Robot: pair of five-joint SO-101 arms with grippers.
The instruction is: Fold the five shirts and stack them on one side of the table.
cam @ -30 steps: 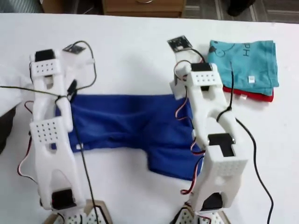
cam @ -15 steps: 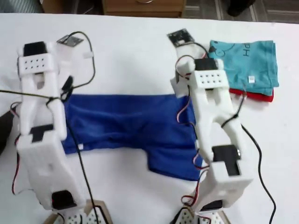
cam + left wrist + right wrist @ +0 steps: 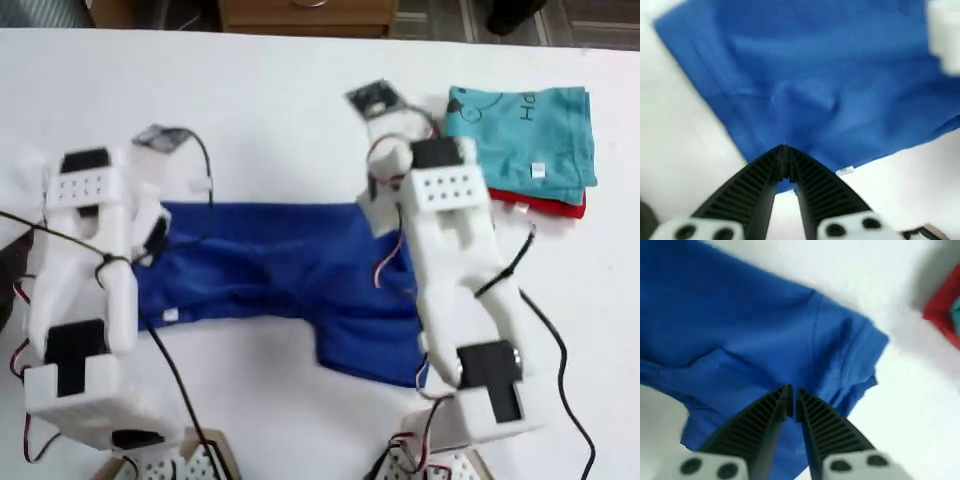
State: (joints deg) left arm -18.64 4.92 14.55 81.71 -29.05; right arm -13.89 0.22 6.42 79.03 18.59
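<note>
I logged the spread shirt flat on the table, approx. centre. Behind and to the right of it, apart, lay the folded stack, 2 shirts, one on the other. L gripper hung over shirt's left end, R gripper over right end.

Plain blue shirt on a white surface.
The blue shirt bears a small white tag. The teal shirt has dark print; the red shirt is plain. The arms are white; left claw and right claw are black, ribbed.
</note>
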